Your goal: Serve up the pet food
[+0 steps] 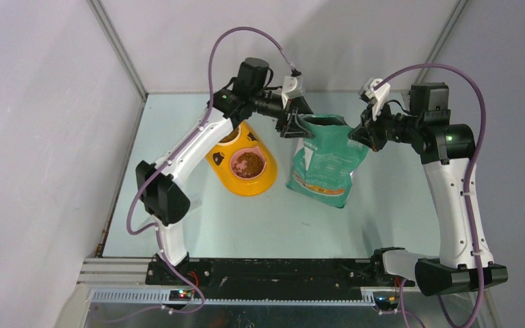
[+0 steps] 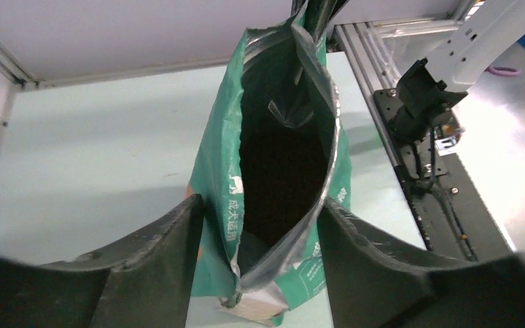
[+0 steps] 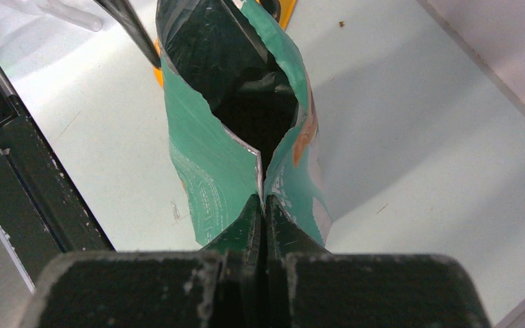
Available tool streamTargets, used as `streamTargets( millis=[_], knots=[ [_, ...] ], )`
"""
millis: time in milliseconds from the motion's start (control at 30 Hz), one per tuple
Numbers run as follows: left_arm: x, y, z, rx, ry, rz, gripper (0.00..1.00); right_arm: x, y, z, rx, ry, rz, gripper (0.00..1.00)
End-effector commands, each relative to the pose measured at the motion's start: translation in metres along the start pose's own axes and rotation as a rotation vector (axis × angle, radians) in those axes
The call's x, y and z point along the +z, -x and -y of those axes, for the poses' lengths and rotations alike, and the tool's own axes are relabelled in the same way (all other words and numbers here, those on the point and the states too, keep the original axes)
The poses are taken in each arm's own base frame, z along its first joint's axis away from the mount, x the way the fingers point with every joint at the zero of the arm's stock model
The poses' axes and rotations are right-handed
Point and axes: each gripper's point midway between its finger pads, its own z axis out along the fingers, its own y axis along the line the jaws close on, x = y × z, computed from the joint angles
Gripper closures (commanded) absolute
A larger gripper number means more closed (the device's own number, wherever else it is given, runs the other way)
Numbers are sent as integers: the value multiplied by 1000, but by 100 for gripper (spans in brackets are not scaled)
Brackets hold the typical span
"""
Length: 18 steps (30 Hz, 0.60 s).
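The green-and-white pouch (image 1: 325, 167) stands upright mid-table with its top open. Dark brown pet food shows deep inside it (image 2: 277, 178) and fills the near bowl (image 1: 248, 162) of the yellow feeder (image 1: 263, 183) to its left. My left gripper (image 1: 294, 126) is open; in the left wrist view its fingers (image 2: 260, 205) straddle the pouch's left end seam without closing on it. My right gripper (image 1: 357, 133) is shut on the pouch's right top edge, pinching the seam (image 3: 260, 198). The feeder's far bowl is mostly hidden under my left arm.
A clear plastic object (image 3: 58, 10) lies on the table beyond the pouch in the right wrist view. The black base rail (image 1: 266, 270) runs along the near edge. Grey walls close in the back and the left side.
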Motion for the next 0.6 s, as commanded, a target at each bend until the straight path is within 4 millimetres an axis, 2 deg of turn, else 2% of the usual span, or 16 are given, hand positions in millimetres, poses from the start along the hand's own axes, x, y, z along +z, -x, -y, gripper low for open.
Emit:
streamTargets(
  millis=[0, 33, 67, 100, 133, 200, 233, 267, 300, 333, 367, 433, 467, 500, 533, 567],
  knots=[
    [1, 21, 9, 31, -44, 35, 44, -12, 40, 1, -130, -33, 138, 100],
    [2, 22, 10, 30, -49, 40, 49, -12, 40, 1, -130, -34, 137, 100],
    [1, 21, 12, 15, -57, 42, 61, -12, 40, 2, -130, -38, 135, 100],
    [1, 22, 14, 12, -61, 45, 68, -12, 40, 3, -131, -41, 135, 100],
    [0, 23, 18, -14, -70, 51, 82, -12, 39, 4, -130, -44, 131, 100],
    [-5, 27, 21, -61, -64, 73, 97, -12, 39, 6, -136, -48, 123, 100],
    [-6, 36, 16, -34, -45, 108, 99, -14, 42, 8, -149, -55, 125, 100],
    [-11, 34, 18, -130, -10, 115, 100, -16, 44, 9, -153, -59, 125, 100],
    [-13, 35, 11, -136, 27, 147, 100, -19, 50, 14, -156, -78, 133, 100],
    [-21, 48, 11, -217, 84, 179, 100, -21, 54, 17, -154, -87, 139, 100],
    [-25, 56, 7, -228, 122, 204, 100, -23, 57, 21, -154, -94, 146, 100],
    [-35, 66, 10, -292, 183, 223, 100, -18, 59, 15, -168, -58, 150, 100],
    [-36, 66, 12, -308, 182, 222, 100, -11, 56, 7, -185, -18, 141, 96],
    [-36, 67, 17, -322, 178, 215, 100, -5, 54, 3, -189, 3, 129, 84],
    [-36, 64, 20, -341, 176, 204, 100, 3, 52, -9, -207, 48, 118, 78],
    [-36, 65, 24, -340, 174, 199, 100, 10, 50, -12, -208, 67, 103, 66]
  ],
)
